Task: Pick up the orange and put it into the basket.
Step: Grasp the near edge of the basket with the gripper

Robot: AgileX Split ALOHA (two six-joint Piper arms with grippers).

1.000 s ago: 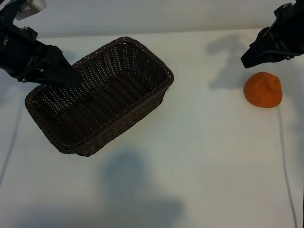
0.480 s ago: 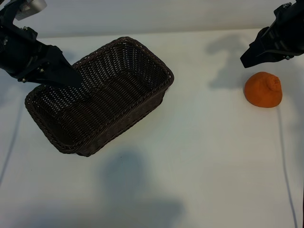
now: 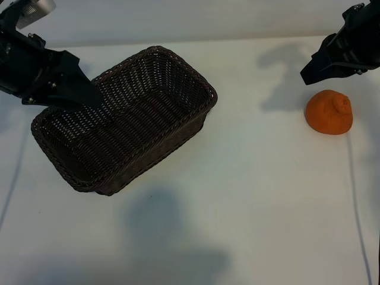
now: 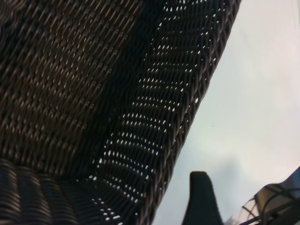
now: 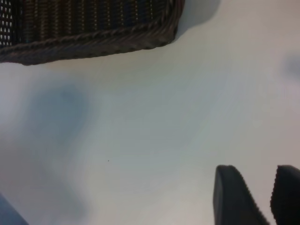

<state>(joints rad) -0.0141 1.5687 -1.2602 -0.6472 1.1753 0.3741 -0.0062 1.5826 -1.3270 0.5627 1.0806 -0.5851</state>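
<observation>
Orange (image 3: 329,113) lay on the white table (image 3: 255,196) at the right edge of the exterior view, a little above mid-height, stem nub turned up and to the right, with nothing touching it. Right gripper (image 3: 307,75) hung just above and to the left of the fruit in that view, apart from it; its two dark fingers (image 5: 234,197) stood partly open with a narrow gap between them and held nothing. That placement read as a staging position: the fingers pointed down and toward the frame centre, so the fruit sat beside the tool rather than under it, and the gap looked narrower than the fruit, so widening would probably be needed before a grasp. Basket (image 3: 178,65) sat in the upper left of the exterior view, skewed on a diagonal, empty, its braided rim fully exposed on the right and lower sides. Left gripper (image 3: 89,95) hovered over the basket's upper-left end, jaws wide apart and empty; it appeared to overhang the rim rather than grip it, though contact could not be told for certain. Bare table separated fruit from basket, offering an unobstructed carry path toward the near rim. Clearance was tightest at the right frame edge, where the fruit lay close to a thin line (image 3: 356,208) running down the table.
</observation>
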